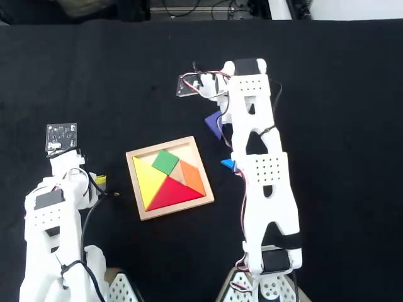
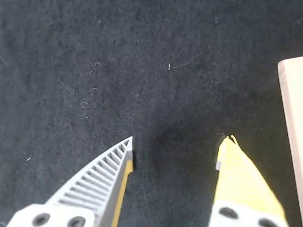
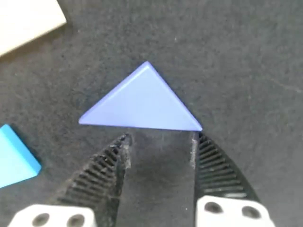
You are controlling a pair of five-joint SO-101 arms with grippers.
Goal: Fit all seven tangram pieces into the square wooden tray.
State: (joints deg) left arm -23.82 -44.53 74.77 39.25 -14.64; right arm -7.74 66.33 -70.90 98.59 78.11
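Your right gripper (image 3: 161, 139) stands open over the black cloth (image 3: 246, 56), with nothing between its fingers. The purple triangle (image 3: 142, 101) lies flat just in front of the fingertips. Its long edge faces them, and both tips are just beside this edge (I cannot tell if they touch it). The light blue piece (image 3: 14, 158) lies off to one side of this gripper, apart from the triangle. A corner of the wooden tray (image 3: 28, 19) is farther ahead on the same side.

Your left gripper (image 2: 180, 142) is released too and holds nothing. Cloth lies between its fingers and in front of them, and one edge of the tray is near its yellow finger (image 2: 241, 179).

From above, the tray lies between your two arms. It holds a yellow piece (image 1: 148, 179), a green piece (image 1: 165, 161), a red piece (image 1: 171, 195) and an orange piece (image 1: 194, 177), and some bare wood shows beside the green one.
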